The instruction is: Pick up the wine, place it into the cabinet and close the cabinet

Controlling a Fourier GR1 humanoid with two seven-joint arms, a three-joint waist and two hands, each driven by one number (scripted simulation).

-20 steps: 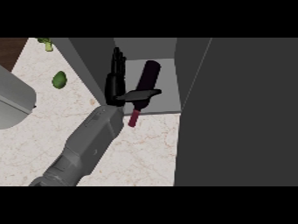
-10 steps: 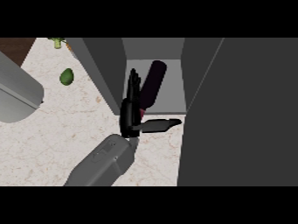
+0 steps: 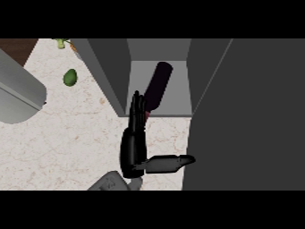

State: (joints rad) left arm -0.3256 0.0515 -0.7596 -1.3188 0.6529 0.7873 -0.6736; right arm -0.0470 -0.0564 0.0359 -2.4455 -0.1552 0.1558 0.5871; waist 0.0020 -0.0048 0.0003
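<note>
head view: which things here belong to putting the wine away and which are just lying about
Job:
- wine bottle, inside the cabinet
- dark door panel, not shut
- left hand, fingers straight at the bottle's near end

Lying about:
- green fruit on the counter
- green item at the top edge

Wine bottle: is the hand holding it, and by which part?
Not held. The left hand is open, fingers straight, thumb spread aside, its fingertips by the lower end of the wine bottle inside the cabinet.

You were in a kitchen: pale stone-patterned table (image 3: 62, 138), grey cabinet (image 3: 108, 71), green fruit (image 3: 70, 77) lying out.
</note>
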